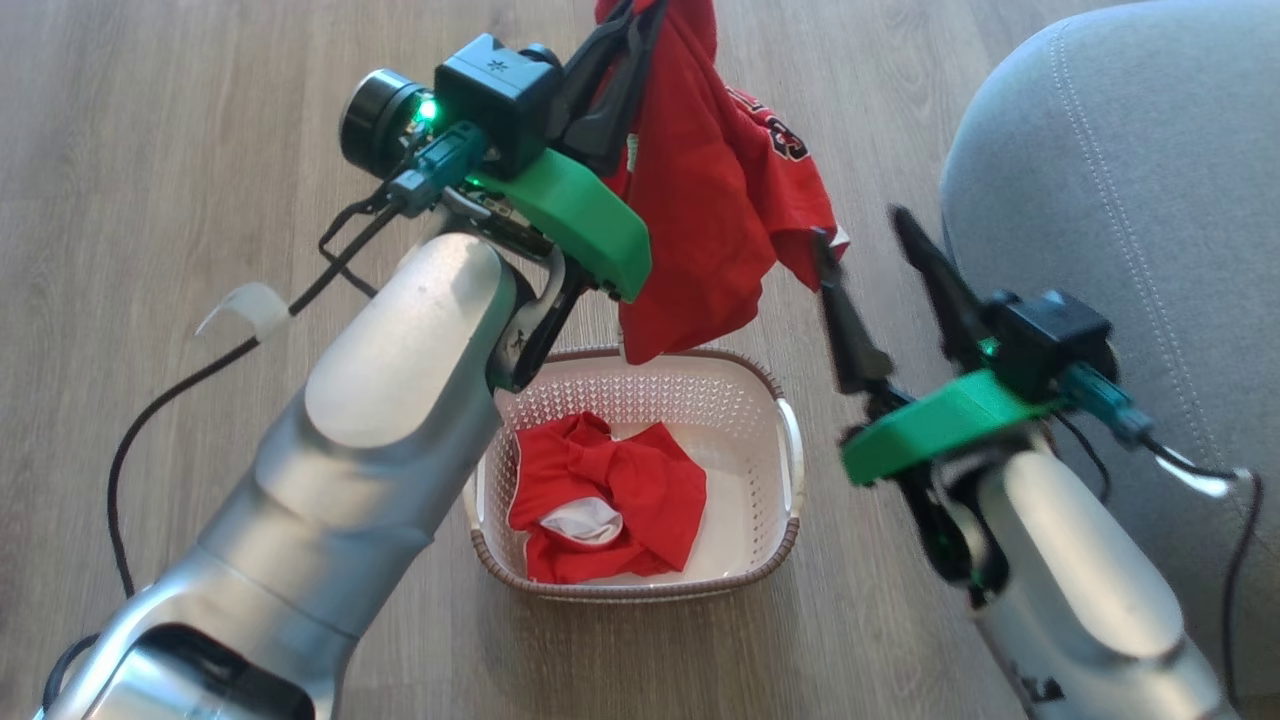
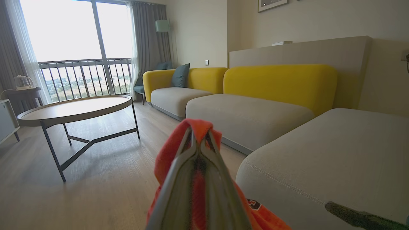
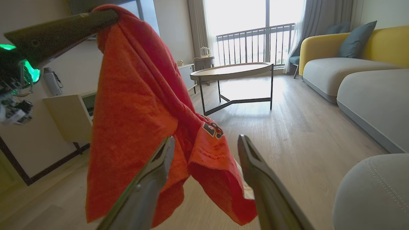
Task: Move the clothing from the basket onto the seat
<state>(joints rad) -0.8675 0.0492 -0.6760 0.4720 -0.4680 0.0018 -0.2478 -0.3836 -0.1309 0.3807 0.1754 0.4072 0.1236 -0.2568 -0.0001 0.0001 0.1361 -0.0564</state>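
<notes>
Head view. The left gripper (image 1: 632, 30) is clamped on a top fold of the red jersey (image 1: 710, 200). The jersey hangs free above the far side of the basket (image 1: 790, 450), with its lowest hem just over the far rim. The right gripper (image 1: 860, 228) holds nothing. Its fingers stand well apart just beside the jersey's right hem, between the garment and the seat (image 1: 1130, 180). The basket stands on the wooden floor (image 1: 200, 150), near the seat but not touching it. It holds one crumpled red-and-white garment (image 1: 610, 500), which lies toward the left and near walls.

Left wrist view. The fingers meet on a narrow pinch of red cloth, and the cloth caps their tips. The grey seat lies low to the right, below the level of the grip.

Right wrist view. The fingers are spread wide, and the jersey's printed corner hangs between and behind them. I cannot tell whether either finger touches the cloth.

Findings, as judgement:
- **Slipping:** the hold is a small pinch on a long, heavy drape. A quick swing toward the seat could pull the fabric out and drop it on the floor or back into the basket.
- **Snagging:** the right gripper sits in the path to the seat. The trailing hem could snag on a finger or drape over it.
- **Catching the rim:** a low carry could catch the hem on the basket rim and drag the light basket.
- **Work remaining:** the jersey is not yet on the seat, and the second garment is still to be collected.
</notes>
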